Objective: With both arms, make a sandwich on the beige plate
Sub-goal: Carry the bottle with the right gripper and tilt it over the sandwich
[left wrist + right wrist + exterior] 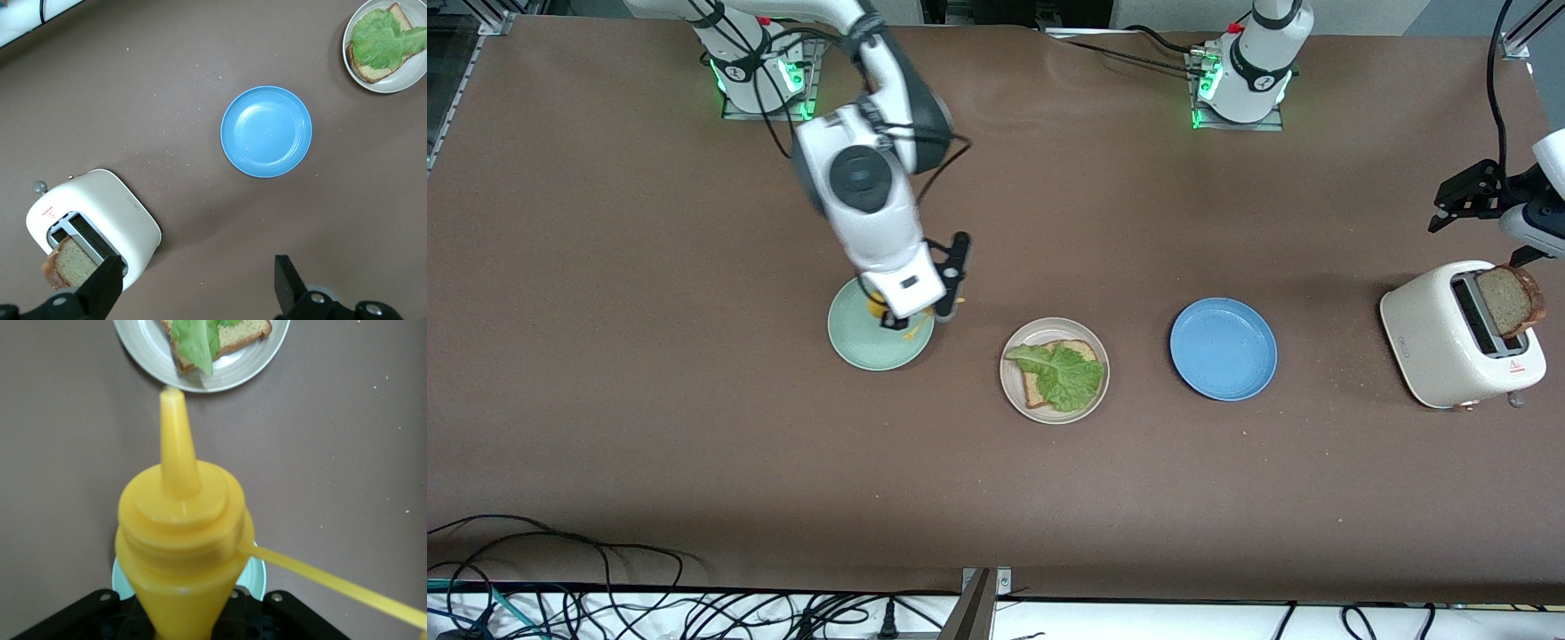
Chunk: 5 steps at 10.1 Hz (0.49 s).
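step: sauce before top slice | right gripper (911,313) clenched on yellow plastic squeeze bottle (181,547) over mint-green plate (860,345) | left gripper (198,283) released, over white toaster (1436,342) | round beige plate (1012,380) mid-table holds bread slice (1039,388) with lettuce (1063,373) | next: carry nozzle over lettuce

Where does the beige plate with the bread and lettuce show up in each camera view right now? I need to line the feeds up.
Front view: beige plate at table centre, between the mint-green plate and the blue plate.
Left wrist view: beige plate in the upper right corner, partly cut off.
Right wrist view: beige plate at the top edge, above the yellow bottle's nozzle.
Shared landmark: the lettuce leaf on the bread.
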### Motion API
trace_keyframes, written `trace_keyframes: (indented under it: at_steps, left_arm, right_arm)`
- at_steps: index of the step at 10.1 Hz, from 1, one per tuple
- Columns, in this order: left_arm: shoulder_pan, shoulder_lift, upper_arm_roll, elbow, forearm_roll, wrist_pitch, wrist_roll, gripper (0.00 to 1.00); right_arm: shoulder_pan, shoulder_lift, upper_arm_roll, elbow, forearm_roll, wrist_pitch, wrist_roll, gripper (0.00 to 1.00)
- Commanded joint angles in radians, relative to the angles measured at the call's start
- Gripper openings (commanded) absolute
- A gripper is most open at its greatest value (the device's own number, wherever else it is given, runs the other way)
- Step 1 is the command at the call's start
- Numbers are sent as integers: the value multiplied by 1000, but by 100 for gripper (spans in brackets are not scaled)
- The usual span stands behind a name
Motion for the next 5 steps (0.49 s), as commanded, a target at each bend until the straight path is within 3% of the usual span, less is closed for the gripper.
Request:
trace_keyframes:
  at_steps: [1, 3, 5]
  left_arm:
    - [0, 8, 4, 20, -20, -17, 24, 100]
    - [0, 8, 4, 18, -20, -20, 24, 100]
    - [2, 8, 4, 18, -18, -25, 25, 100]
  right_arm:
    - [72, 143, -20, 134, -108, -11, 206, 0]
    - [149, 266, -21, 207, -229, -16, 367, 0]
    - [172, 344, -24, 258, -297, -16, 444, 0]
